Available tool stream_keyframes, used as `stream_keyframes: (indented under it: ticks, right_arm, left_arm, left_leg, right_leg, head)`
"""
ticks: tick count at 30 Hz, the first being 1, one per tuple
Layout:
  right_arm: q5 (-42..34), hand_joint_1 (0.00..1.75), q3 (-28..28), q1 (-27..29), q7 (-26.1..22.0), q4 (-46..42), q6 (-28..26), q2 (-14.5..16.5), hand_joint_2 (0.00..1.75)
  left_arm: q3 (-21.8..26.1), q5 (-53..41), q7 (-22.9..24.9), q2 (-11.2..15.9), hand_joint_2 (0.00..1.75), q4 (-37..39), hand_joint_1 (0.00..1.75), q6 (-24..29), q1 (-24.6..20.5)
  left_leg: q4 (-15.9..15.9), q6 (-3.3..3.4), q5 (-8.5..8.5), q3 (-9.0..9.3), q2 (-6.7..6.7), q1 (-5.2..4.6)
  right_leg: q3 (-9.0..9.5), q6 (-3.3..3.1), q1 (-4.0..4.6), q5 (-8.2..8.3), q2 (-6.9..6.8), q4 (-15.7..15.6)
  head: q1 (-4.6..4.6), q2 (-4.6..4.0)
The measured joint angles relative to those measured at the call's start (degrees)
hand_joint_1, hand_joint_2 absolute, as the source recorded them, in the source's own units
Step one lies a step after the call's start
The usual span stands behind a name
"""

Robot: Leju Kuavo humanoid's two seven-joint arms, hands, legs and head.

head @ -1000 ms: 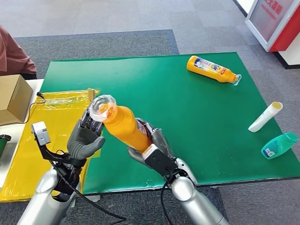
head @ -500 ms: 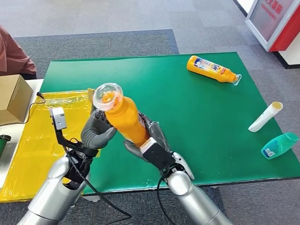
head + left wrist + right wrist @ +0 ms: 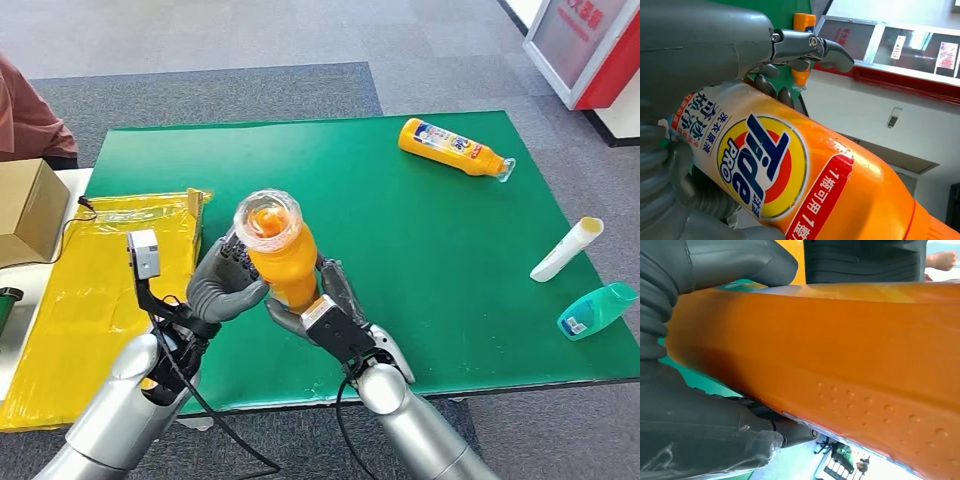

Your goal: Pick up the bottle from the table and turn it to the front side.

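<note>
A crumpled yellow plastic sheet (image 3: 90, 290) lies at the table's left. The right hand (image 3: 321, 305) clasps the orange plastic detergent bottle with a clear cap (image 3: 283, 255), upright above the green table mat (image 3: 423, 250). Another orange bottle (image 3: 453, 147) lies far right.

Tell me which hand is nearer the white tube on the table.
Right. The right hand grips the orange Tide bottle on the side toward the white tube; the left hand is beyond the bottle, farther off.

The green-topped desk (image 3: 362, 180) carries a lying orange bottle (image 3: 453, 147), a white tube (image 3: 566, 249) and a teal bottle (image 3: 596, 310) near its right edge.
</note>
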Motion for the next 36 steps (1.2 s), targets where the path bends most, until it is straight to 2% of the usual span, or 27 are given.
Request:
stream_keyframes:
  ticks: [11,18,24,36]
  right_arm:
    - [0.0,1.75,-0.3,-0.3,-0.3,1.7,-0.5,0.0,1.75]
    - [0.0,1.75,-0.8,-0.3,0.1,2.8,-0.8,0.0,1.75]
    - [0.2,1.75,-1.1,-0.2,0.4,3.4,-0.7,0.1,1.75]
    - [1.5,1.75,-1.8,-0.2,0.5,3.9,-0.7,0.4,1.75]
  left_arm:
    - [-1.6,-3.4,0.6,1.4,1.75,0.0,0.0,1.0,-1.4]
    - [-5.4,-19.0,2.2,3.3,1.75,-0.1,0.0,5.0,-4.6]
    - [-7.8,-26.5,2.9,4.0,1.75,-0.6,0.0,5.6,-6.9]
    - [-8.7,-32.1,3.4,3.8,1.75,-1.8,0.0,6.5,-8.1]
  left_leg:
    - [0.0,0.0,0.0,0.0,0.0,0.0]
    - [0.0,-0.02,0.02,0.0,0.0,0.0]
    - [0.0,-0.02,0.02,0.0,-0.01,-0.01]
    - [0.0,-0.02,0.02,0.0,0.0,0.0]
  right_leg:
    - [-0.01,0.0,0.0,0.0,0.0,0.0]
    - [0.01,-0.01,0.0,0.01,0.0,0.0]
    - [0.0,-0.01,-0.01,0.01,0.0,0.0]
    - [-0.01,-0.01,0.0,0.01,0.0,0.0]
  head:
    - [0.0,0.0]
    - [0.0,0.0]
    - [-0.01,0.0]
    - [0.0,0.0]
